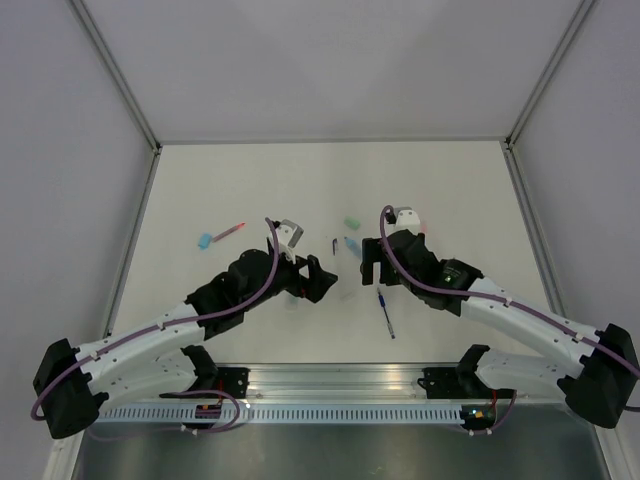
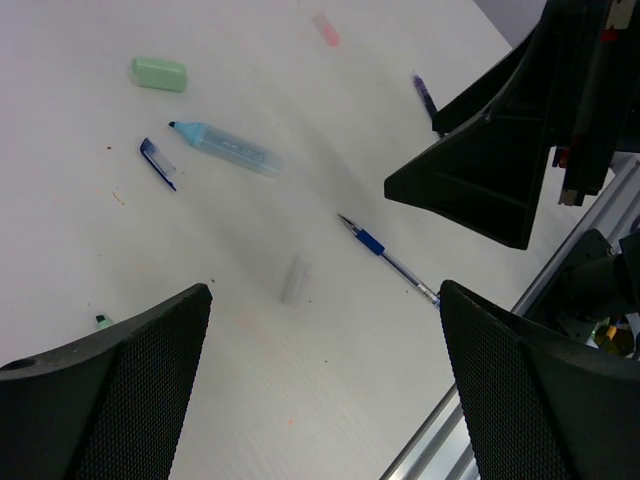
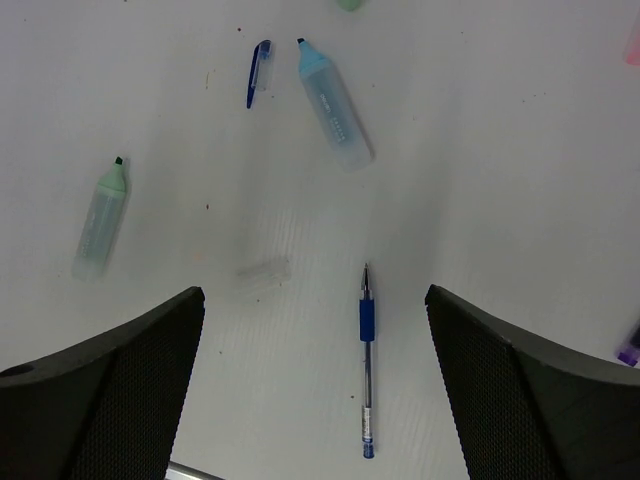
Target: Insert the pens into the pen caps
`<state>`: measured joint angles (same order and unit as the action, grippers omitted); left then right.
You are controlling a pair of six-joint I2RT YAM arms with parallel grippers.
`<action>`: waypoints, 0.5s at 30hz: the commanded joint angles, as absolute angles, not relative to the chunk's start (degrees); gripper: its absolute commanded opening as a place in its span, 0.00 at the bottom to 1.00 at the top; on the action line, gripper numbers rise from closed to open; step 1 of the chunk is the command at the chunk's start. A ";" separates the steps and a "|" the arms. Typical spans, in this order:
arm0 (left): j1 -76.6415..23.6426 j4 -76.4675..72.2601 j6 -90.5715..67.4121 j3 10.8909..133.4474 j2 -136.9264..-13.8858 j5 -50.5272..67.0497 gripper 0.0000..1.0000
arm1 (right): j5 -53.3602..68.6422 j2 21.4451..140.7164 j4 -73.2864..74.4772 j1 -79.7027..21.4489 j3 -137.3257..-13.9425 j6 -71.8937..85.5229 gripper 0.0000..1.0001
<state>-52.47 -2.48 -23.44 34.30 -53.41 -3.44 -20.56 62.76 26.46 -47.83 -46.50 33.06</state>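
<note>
Both grippers hover open and empty over the table's middle. My left gripper point(image 1: 322, 280) point(image 2: 322, 320) faces my right gripper point(image 1: 370, 262) point(image 3: 312, 310). A blue pen point(image 1: 385, 313) point(image 2: 386, 257) point(image 3: 366, 362) lies uncapped between the right jaws, tip away from them. A clear cap point(image 2: 295, 280) point(image 3: 262, 273) lies left of it. A light blue highlighter point(image 1: 350, 243) point(image 2: 226, 149) point(image 3: 334, 102), a small blue clip cap point(image 2: 158, 163) point(image 3: 258, 72) and a mint green cap point(image 1: 351, 222) point(image 2: 160, 73) lie farther out. A green highlighter point(image 3: 100, 218) lies at the left. A red pen point(image 1: 233, 231) lies by a light blue cap point(image 1: 205, 240).
A dark purple pen point(image 2: 425, 95) and a pinkish cap point(image 2: 326, 28) lie past the right gripper's side. The aluminium rail point(image 1: 340, 385) runs along the near edge. White walls point(image 1: 330, 70) enclose the table on three sides.
</note>
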 commanded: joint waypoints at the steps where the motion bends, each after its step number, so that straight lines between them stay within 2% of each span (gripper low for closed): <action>1: -52.47 -4.22 -21.71 34.63 -53.79 -6.15 1.00 | -20.04 62.14 28.65 -47.81 -49.83 30.94 0.98; 9: -52.38 -3.25 -22.59 34.54 -54.05 -9.14 1.00 | -17.59 61.69 28.13 -47.81 -46.68 26.99 0.96; 15: -48.79 -3.08 -26.27 34.72 -56.07 -2.84 1.00 | -14.42 70.04 29.53 -46.50 -44.74 28.04 0.72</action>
